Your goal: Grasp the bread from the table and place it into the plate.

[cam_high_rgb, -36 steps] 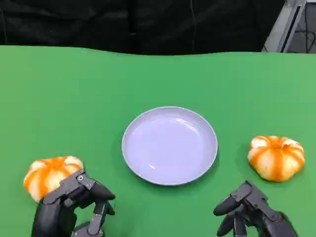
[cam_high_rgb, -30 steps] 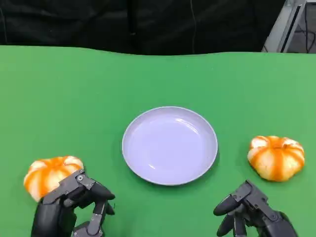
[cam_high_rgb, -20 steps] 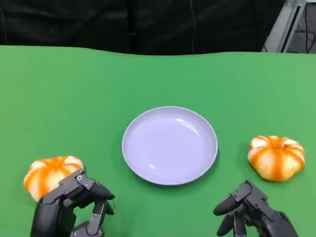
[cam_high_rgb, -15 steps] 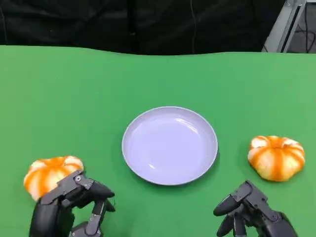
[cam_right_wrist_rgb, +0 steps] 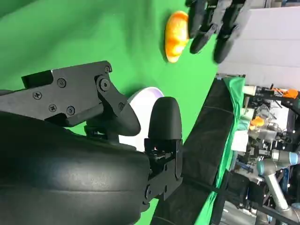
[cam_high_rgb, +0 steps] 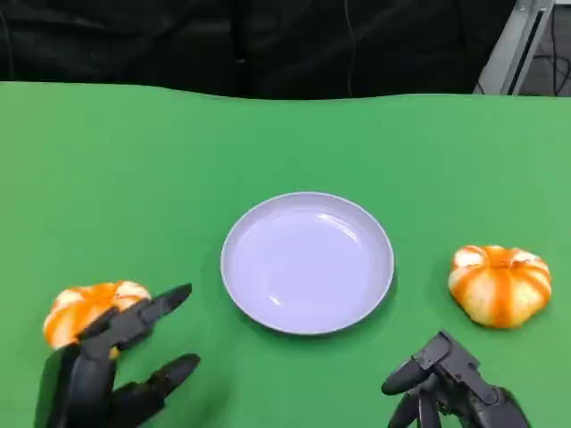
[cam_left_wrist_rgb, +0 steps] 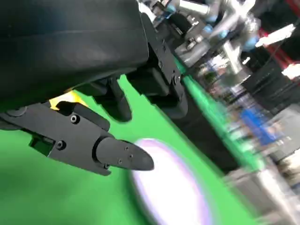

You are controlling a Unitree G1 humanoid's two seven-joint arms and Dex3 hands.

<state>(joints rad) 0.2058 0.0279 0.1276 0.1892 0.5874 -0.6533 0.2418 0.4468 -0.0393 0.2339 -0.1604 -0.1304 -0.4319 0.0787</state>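
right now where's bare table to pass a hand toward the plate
Bare green table lies beyond the plate, and between the plate and each bread: left bread, right bread. It is crowded at the near left, where the left hand overlaps that bread.

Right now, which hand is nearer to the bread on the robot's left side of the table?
Left. The left hand sits right beside that left bread, fingers spread and overlapping its near edge. The right hand is farther off, at the near right of the table.
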